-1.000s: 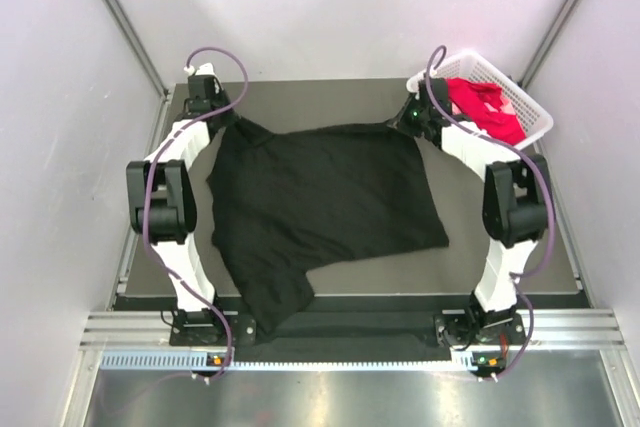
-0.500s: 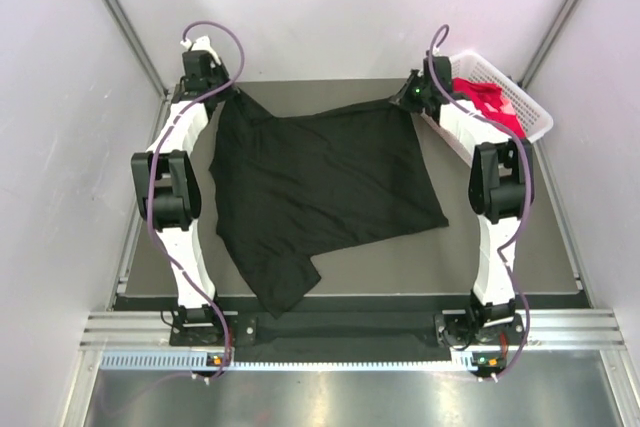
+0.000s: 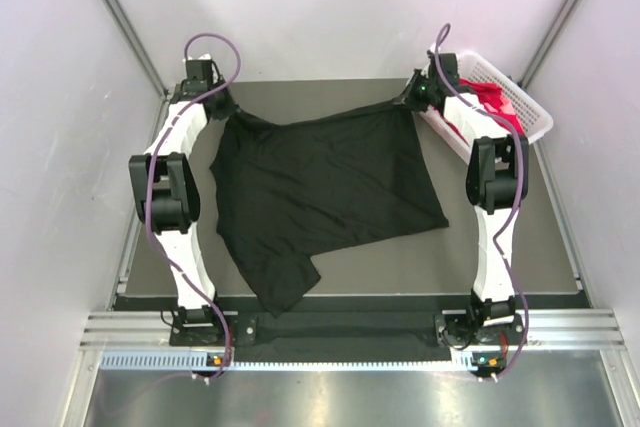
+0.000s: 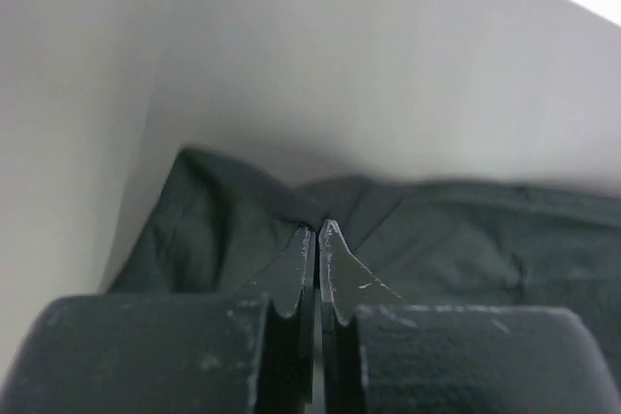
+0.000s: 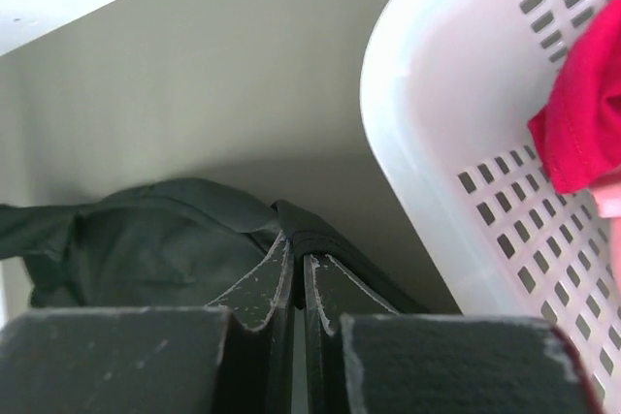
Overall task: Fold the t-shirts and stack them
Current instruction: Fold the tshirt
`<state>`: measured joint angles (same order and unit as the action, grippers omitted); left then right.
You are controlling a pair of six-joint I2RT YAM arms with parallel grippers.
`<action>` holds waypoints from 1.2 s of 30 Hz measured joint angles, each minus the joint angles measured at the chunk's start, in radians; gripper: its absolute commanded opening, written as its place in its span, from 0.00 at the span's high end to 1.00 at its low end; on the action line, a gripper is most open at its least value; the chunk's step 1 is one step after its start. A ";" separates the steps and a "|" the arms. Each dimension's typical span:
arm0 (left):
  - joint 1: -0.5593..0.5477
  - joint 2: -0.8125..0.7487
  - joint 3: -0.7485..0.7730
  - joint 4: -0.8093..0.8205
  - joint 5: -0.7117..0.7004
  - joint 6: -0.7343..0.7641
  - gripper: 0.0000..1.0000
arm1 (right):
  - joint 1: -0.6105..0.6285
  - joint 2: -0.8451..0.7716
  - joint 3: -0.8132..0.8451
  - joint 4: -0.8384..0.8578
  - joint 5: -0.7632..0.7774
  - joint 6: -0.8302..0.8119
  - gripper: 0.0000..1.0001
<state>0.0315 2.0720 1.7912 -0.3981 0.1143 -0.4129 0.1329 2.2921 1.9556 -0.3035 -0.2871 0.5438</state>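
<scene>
Your black t-shirt (image 3: 320,182) lies spread on the surface (image 3: 500,237). It is soft, light and limp, so grip it at the corners. The left hand (image 4: 316,239) and right hand (image 5: 296,254) are each clamped on a far corner, the left apparently at a shoulder or sleeve and the right at the hem. Compared with a second ago, the right arm reaches farther back and the shirt has been drawn away from the near edge.
</scene>
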 measured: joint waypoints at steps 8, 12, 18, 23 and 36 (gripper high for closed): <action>0.000 -0.156 -0.070 -0.154 -0.002 -0.028 1.00 | -0.021 0.015 0.066 -0.075 -0.069 0.005 1.00; 0.000 -0.247 -0.104 -0.188 -0.002 -0.036 1.00 | -0.022 0.015 0.056 -0.136 -0.083 0.009 1.00; 0.000 -0.354 -0.204 -0.217 0.004 -0.057 1.00 | -0.025 0.000 0.006 -0.207 -0.098 0.000 1.00; 0.000 -0.371 -0.249 -0.262 0.010 -0.062 1.00 | -0.031 -0.021 -0.013 -0.260 -0.108 -0.019 1.00; 0.000 -0.458 -0.316 -0.359 0.024 -0.063 1.00 | -0.041 -0.172 -0.151 -0.296 -0.111 -0.063 0.99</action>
<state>0.0311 1.6142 1.4750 -0.7574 0.1379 -0.4763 0.0917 2.1201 1.8046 -0.5999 -0.3985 0.4812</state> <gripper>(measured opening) 0.026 0.012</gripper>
